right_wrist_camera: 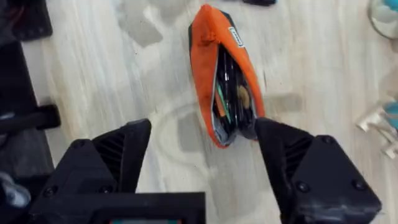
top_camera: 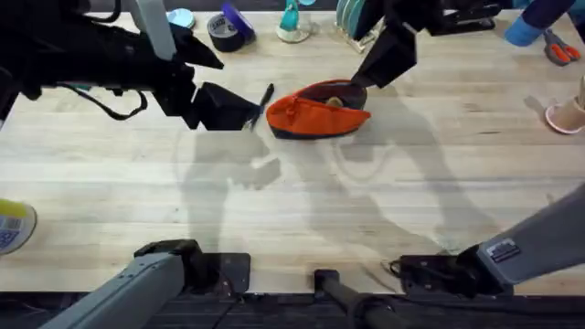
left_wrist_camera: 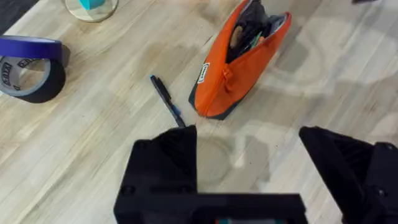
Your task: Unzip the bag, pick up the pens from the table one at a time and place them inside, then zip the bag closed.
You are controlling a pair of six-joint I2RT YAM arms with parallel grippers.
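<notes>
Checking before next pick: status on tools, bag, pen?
Left tool open, empty, above pen. Right tool open over the bag. Bag unzipped, items inside. One pen on table beside bag; nothing blocking it.

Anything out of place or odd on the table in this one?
Nothing damaged or spilled. The bag sits unzipped with items showing inside, and one pen lies on the table beside it. Both the left tool and right tool are open, holding nothing.

Both arms reach far. The left gripper hangs left of centre, fingers spread. The right gripper, far centre, seems agape too.
</notes>
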